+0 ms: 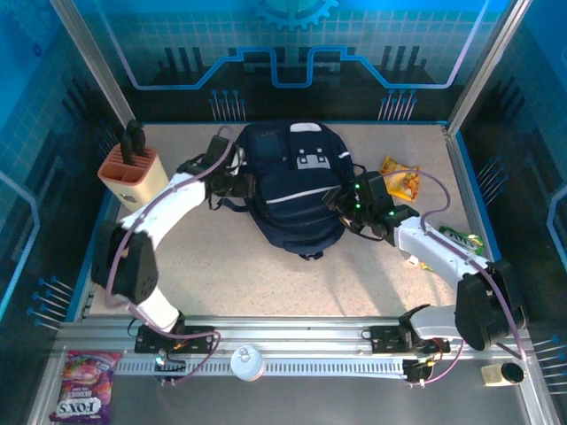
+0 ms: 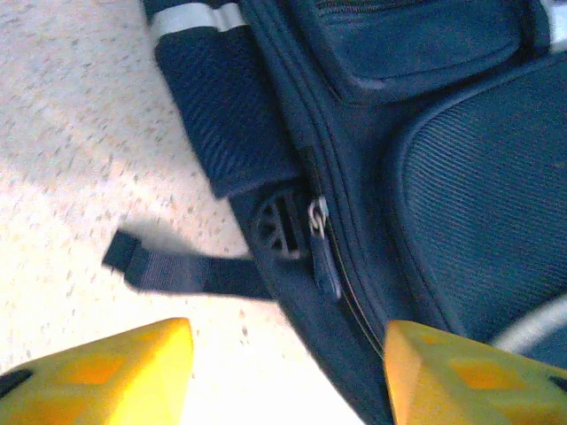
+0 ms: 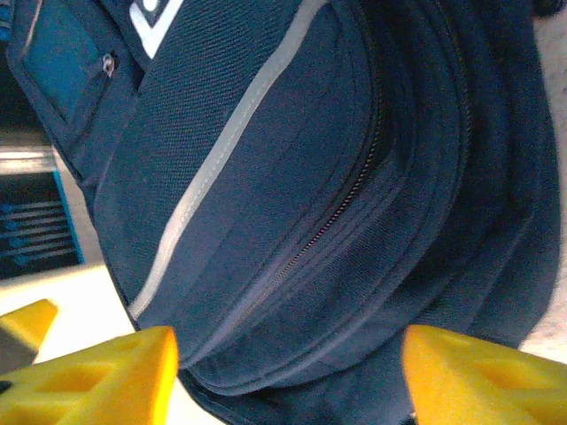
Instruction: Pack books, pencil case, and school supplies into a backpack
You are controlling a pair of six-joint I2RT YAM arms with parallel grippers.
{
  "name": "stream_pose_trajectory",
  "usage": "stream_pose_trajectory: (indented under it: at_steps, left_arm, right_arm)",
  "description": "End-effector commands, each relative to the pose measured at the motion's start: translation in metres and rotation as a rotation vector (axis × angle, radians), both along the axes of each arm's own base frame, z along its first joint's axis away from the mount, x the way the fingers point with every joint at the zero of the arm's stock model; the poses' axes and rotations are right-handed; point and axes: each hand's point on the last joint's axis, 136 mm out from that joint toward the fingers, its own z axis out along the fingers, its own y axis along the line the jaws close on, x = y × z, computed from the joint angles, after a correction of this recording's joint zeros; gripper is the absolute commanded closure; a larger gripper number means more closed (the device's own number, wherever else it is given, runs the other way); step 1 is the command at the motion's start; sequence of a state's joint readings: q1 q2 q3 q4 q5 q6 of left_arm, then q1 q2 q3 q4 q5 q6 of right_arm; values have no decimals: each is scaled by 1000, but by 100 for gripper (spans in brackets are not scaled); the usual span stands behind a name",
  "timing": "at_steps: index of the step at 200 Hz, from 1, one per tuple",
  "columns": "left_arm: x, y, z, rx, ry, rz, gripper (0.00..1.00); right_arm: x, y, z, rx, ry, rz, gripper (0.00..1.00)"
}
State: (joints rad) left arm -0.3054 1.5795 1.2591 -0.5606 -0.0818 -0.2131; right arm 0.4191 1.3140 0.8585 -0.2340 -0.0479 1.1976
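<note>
Two arms flank the backpack (image 1: 292,190) from above; a candy bag (image 1: 84,385) off its near-left corner reads FOX'S. Left wrist: the left gripper (image 2: 283,376) spreads wide over its zipper pull (image 2: 324,258), likely the best hold on soft, saggy fabric. Right wrist: the right gripper (image 3: 288,376) gapes beside its closed zip (image 3: 328,226).

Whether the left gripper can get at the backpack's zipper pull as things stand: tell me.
Probably yes. The left gripper is open, the zipper pull lies exposed just ahead on the backpack's side, and the loose strap does not cover it.
</note>
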Motion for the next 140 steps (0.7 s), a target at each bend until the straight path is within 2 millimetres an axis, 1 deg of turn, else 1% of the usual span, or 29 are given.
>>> stream_pose_trajectory:
  at_steps: [1,12,25,40,63,74,92,112,140]
  left_arm:
    - [-34,18,12,-86,-5,156,32]
    - [-50,31,7,-84,-3,220,27]
    - [-68,52,0,-74,-1,318,21]
    - [-89,80,-16,-64,14,432,15]
    - [-113,119,-34,-76,49,606,11]
    - [-120,135,-38,-71,64,665,9]
    - [-123,152,-39,-47,68,699,8]
    - [-126,175,-40,-9,72,761,1]
    - [-142,212,-55,-20,138,922,1]
  right_arm:
    - [3,-11,23,-125,-78,43,27]
    - [3,-16,27,-172,-79,52,25]
    - [4,-19,32,-217,-86,71,25]
    - [6,-20,38,-248,-102,89,24]
    - [12,-15,45,-252,-129,112,23]
    - [14,-11,46,-242,-141,119,22]
    - [19,-6,48,-231,-156,131,21]
    - [24,-3,50,-238,-180,134,16]
    - [31,-8,57,-270,-218,116,12]
